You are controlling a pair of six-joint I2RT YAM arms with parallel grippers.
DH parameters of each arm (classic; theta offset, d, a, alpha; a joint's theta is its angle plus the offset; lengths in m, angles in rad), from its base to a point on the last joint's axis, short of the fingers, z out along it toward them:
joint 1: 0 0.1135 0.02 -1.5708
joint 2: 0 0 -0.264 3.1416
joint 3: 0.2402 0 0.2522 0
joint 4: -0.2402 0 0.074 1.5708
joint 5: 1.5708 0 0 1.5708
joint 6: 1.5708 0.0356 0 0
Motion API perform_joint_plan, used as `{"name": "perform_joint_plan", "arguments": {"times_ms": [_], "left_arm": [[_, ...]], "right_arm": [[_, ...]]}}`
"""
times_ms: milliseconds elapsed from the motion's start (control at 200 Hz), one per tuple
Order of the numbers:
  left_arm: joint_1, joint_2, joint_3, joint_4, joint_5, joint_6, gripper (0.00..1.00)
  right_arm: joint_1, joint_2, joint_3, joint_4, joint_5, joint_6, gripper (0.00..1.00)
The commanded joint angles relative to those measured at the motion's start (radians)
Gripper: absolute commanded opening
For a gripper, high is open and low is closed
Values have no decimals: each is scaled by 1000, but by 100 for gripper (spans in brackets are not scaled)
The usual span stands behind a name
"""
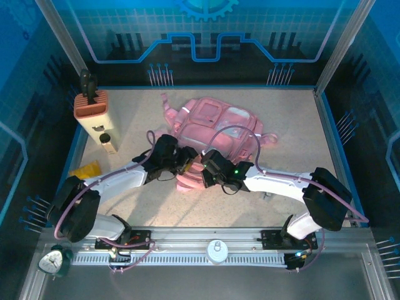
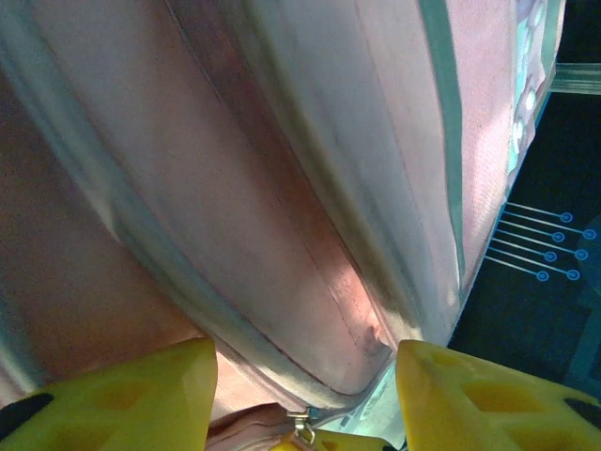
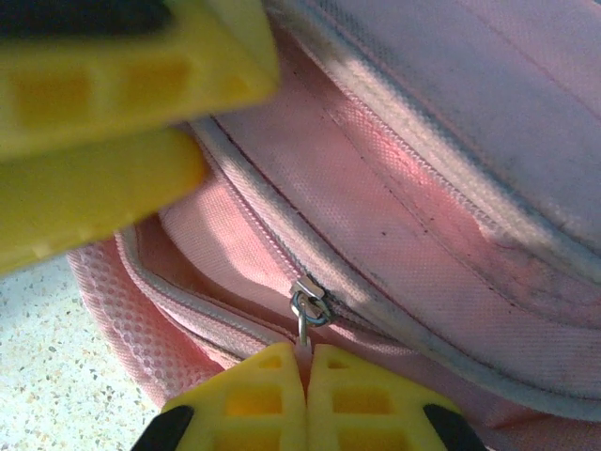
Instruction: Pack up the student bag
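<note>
- Right, the right claw [image 3: 306,365] is pinched tight on the small metal zip pull [image 3: 306,310], which pokes out just beyond its fingertips
- The bag [image 1: 219,125] lies flat on the table [image 1: 300,144], stretching away from both claws with its near end right under them
- The left claw [image 2: 305,366] stands about half wide, with bag cloth bulging straight ahead of its tips; nothing looks caught between them, and it sits just beside the right claw
- My read: this is the zip-opening step, with the packing itself not yet begun; a yellow thing [image 1: 87,169] and a small bottle [image 1: 107,142] wait well off to the left claw's outer side
- First worry: that pull is thin, so a drag across the zip line rather than along it could slip it out of the pinch
- Second: the bag is soft, and with the left claw gripping nothing, the whole bag may slide along with the pull instead of unzipping
- Third: cloth could bunch ahead of the slider at the curved corner and jam it
- Last: the two claws are crowded together, so a careless close or swing by the left one could knock the right one's fingers
</note>
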Motion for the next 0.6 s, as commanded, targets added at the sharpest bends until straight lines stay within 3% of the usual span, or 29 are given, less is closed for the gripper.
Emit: {"name": "perform_joint_plan", "arguments": {"times_ms": [0, 155, 285, 430, 595], "left_arm": [[-42, 38, 6, 41, -91, -93, 51], [-51, 112, 56, 30, -115, -103, 37], [-52, 95, 88, -48, -211, -48, 8], [-27, 8, 96, -161, -320, 35, 0], [86, -69, 64, -203, -260, 117, 0]], "right_arm": [[9, -31, -11, 43, -1, 7, 0], [10, -29, -12, 43, -6, 2, 0], [9, -47, -52, 12, 35, 6, 0], [7, -89, -90, -45, 90, -8, 0], [-50, -150, -141, -154, 176, 0, 0]]}}
